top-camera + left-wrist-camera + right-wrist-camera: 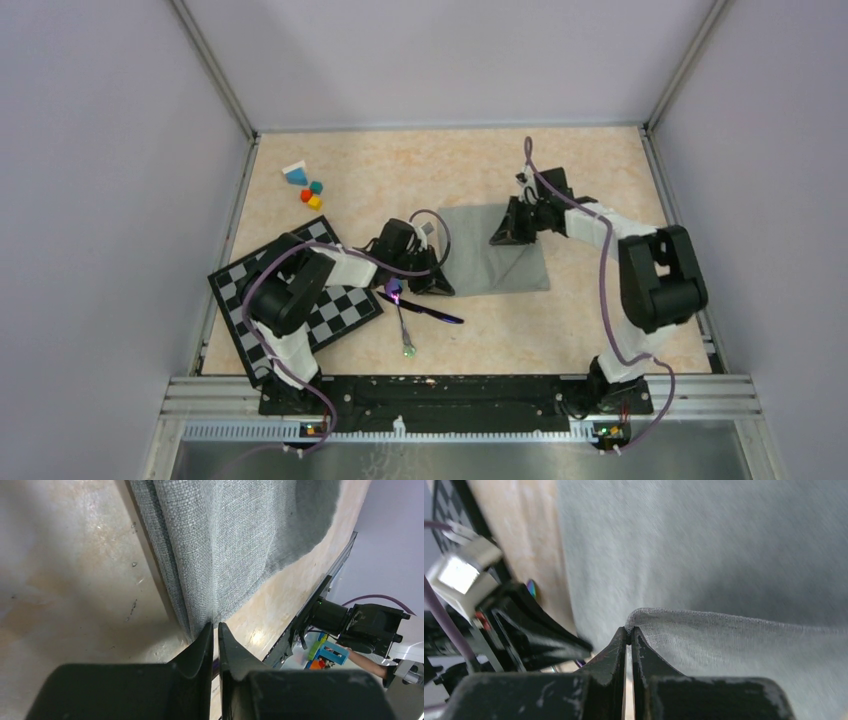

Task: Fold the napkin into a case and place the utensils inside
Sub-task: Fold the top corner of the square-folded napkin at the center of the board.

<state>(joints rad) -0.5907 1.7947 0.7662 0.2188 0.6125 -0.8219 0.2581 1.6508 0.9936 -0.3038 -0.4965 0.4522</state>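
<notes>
A: From above first. How many of each?

B: One napkin [510, 265], grey-green, spread mid-table [580, 170]. Two utensils just left of its near corner: one spoon [404, 328], one dark stick [432, 311], crossed near the spoon's bowl. One checkered board [345, 305] further left. Four small coloured blocks [310, 188] at the far left. Two grippers: left gripper [440, 288] at the napkin's near left corner, right gripper [497, 238] over its far half.

A: And from the left wrist?

B: Unseen from above: stacked layers along the napkin's edge. Fingertips [201, 647] drawn to a thin slit, touching the corner. Cloth pinched or not: cannot tell.

A: Right wrist?

B: Pressed together on a raised edge of the napkin, lifted off the layer below. Also there, left of the cloth: the other gripper's black fingers, with a purple speck beside them.
</notes>
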